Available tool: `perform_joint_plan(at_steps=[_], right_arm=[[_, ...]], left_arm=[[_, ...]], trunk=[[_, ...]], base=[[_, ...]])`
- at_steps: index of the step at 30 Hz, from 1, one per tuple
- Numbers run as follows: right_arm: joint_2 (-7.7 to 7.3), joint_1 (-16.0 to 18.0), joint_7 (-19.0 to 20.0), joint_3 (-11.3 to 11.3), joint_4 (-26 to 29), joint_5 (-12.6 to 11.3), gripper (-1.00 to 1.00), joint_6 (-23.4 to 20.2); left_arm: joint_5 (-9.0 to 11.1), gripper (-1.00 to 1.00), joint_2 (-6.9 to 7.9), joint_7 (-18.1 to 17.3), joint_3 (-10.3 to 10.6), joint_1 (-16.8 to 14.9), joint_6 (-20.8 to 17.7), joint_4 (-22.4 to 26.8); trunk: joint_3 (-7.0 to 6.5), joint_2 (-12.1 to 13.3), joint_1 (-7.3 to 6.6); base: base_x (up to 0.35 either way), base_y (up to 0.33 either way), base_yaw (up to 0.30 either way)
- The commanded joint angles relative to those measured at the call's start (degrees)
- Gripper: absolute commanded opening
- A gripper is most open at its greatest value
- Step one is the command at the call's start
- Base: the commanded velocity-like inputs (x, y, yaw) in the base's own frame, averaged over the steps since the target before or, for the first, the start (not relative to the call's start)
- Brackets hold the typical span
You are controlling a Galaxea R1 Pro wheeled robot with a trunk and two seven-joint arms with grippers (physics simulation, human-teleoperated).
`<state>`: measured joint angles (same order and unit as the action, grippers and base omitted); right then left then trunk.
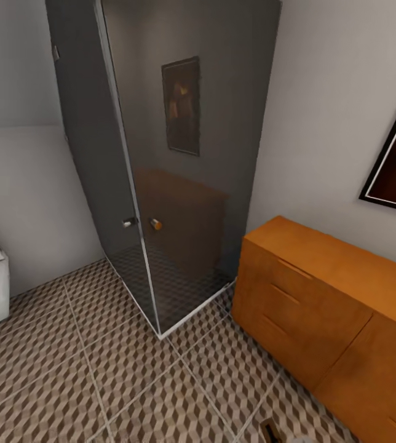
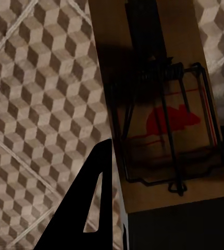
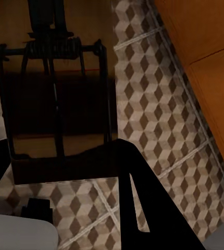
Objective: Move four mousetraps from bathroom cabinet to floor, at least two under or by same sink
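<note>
Black fingers of the left gripper point(image 2: 120, 208) hold a mousetrap point(image 2: 164, 120) with a red mouse print, closed on its near end, above the patterned floor point(image 2: 39, 104). The right gripper point(image 3: 65, 172) likewise grips a second mousetrap point(image 3: 54, 88) over the tiles, near the orange-brown cabinet point(image 3: 206, 47). In the head view, the cabinet point(image 1: 321, 295) stands beside a dark glass shower stall point(image 1: 179, 154).
</note>
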<state>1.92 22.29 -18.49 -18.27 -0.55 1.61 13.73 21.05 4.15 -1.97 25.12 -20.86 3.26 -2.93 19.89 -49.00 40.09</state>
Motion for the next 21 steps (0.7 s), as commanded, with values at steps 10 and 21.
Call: perform_joint_plan(at_steps=[10, 21], right_arm=[[-0.02, 0.03, 0.18, -0.19, -0.07, -0.02, -1.00, 0.16], [-0.04, 0.03, 0.21, -0.19, -0.07, -0.03, -1.00, 0.16]], left_arm=[[0.31, -1.00, -0.03, 0.03, 0.45, -0.08, 0.35, -0.23], [0.31, -1.00, -0.03, 0.03, 0.45, -0.07, 0.34, -0.23]], trunk=[[-0.02, -0.05, 0.01], [-0.45, -0.05, 0.01]], base=[[0.000, 0.000, 0.138], [0.000, 0.000, 0.254]])
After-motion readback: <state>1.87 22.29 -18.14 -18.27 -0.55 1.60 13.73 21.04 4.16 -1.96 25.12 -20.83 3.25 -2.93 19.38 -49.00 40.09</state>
